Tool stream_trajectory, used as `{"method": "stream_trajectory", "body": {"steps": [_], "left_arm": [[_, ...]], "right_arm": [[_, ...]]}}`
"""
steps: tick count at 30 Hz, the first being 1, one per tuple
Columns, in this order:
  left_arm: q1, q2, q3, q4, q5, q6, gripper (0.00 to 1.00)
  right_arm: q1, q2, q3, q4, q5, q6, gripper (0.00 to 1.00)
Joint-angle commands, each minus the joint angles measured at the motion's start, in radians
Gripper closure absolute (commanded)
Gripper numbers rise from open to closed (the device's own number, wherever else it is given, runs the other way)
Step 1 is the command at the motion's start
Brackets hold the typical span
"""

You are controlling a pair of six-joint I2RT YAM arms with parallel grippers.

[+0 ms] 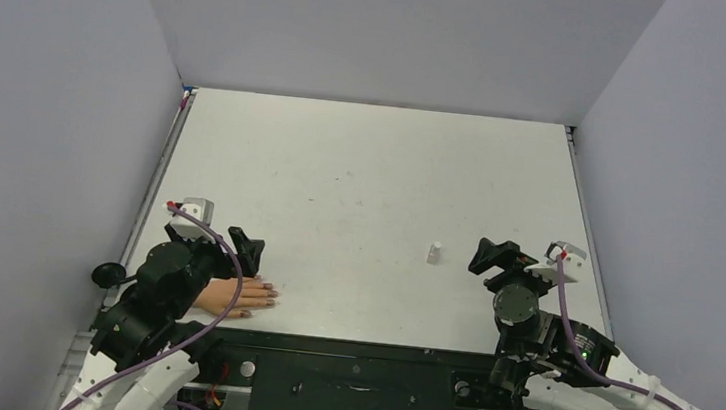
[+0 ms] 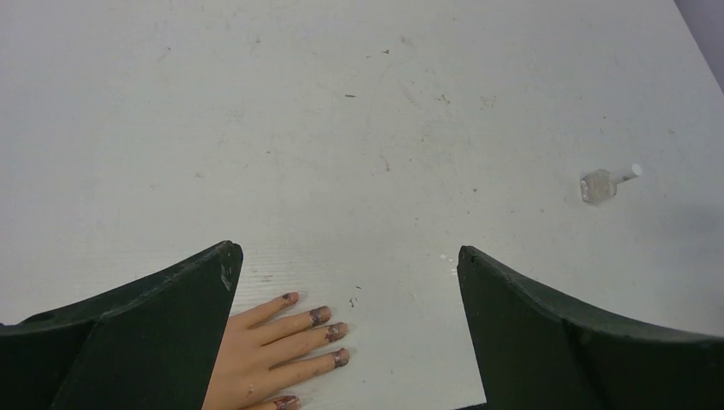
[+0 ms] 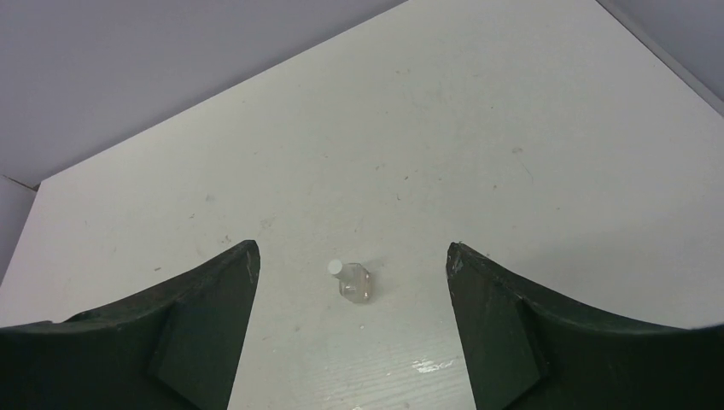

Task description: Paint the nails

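Note:
A small peach fake hand [image 1: 235, 296] lies flat near the table's front edge, fingers pointing right. Its tiny purplish-brown nails [image 1: 271, 296] show clearly in the left wrist view [image 2: 331, 330], smeared with dark polish. My left gripper [image 1: 246, 246] is open and empty well above the hand [image 2: 256, 354]; its left finger [image 2: 145, 333] covers the back of the hand. A tiny clear bottle with a white cap [image 1: 434, 253] sits on the table to the right. My right gripper [image 1: 495, 255] is open and empty. The bottle [image 3: 353, 280] lies ahead between its fingers, untouched.
The white table [image 1: 373, 166] is walled by grey panels on the left, back and right. The bottle also shows far right in the left wrist view [image 2: 600, 184]. The table's front edge runs just below the hand.

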Motion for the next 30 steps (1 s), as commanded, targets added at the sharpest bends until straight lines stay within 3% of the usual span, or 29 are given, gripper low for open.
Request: {"method": "stream_trajectory", "body": {"steps": [1, 11, 24, 26, 30], "left_arm": [[-0.039, 0.009, 0.004, 0.054, -0.035, 0.009, 0.03], [-0.131, 0.026, 0.004, 0.044, -0.114, -0.025, 0.04], [-0.217, 0.101, 0.03, 0.008, -0.205, -0.067, 0.03], [-0.212, 0.097, 0.03, 0.008, -0.206, -0.065, 0.03], [-0.188, 0.071, 0.016, 0.018, -0.19, -0.063, 0.03]], "right_arm": [[0.006, 0.037, 0.039, -0.019, 0.028, 0.033, 0.24], [0.011, 0.043, -0.028, 0.025, 0.024, 0.05, 0.24], [0.056, -0.031, -0.397, 0.57, -0.009, -0.214, 0.27], [0.056, -0.021, -0.411, 0.591, 0.011, -0.201, 0.27], [0.046, 0.015, -0.407, 0.469, 0.082, 0.007, 0.29]]}}
